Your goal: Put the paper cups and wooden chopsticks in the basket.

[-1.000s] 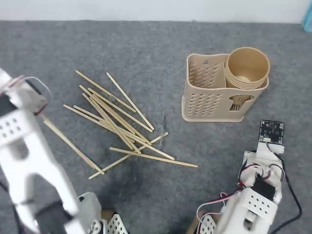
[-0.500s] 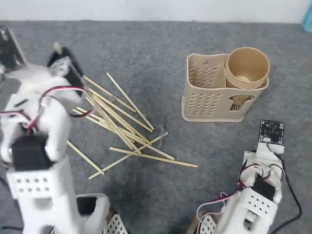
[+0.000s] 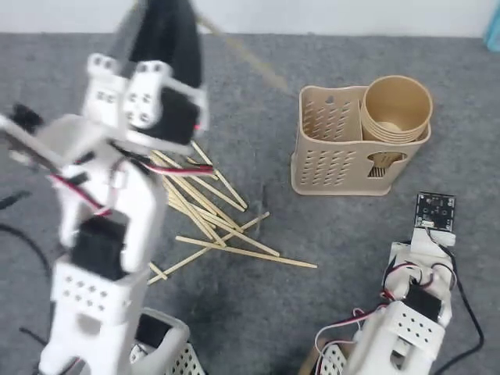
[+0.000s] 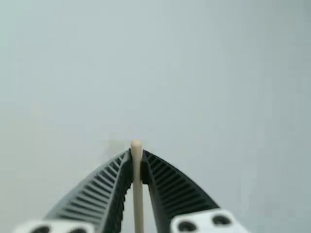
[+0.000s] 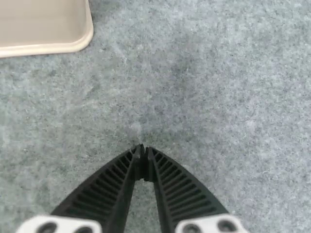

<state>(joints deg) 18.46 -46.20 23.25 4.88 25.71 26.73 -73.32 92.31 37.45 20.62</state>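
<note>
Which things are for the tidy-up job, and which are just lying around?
For the job:
basket
paper cups, already in the basket
chopsticks on the mat
chopstick pinched in the left gripper

Just lying about:
grey mat
blue thing at the far corner, too cut off to name

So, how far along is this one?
The cups sit stacked in the basket. The left gripper is shut on one chopstick, raised off the carpet. The loose chopsticks on the carpet are left; the right gripper is shut, empty.
</note>
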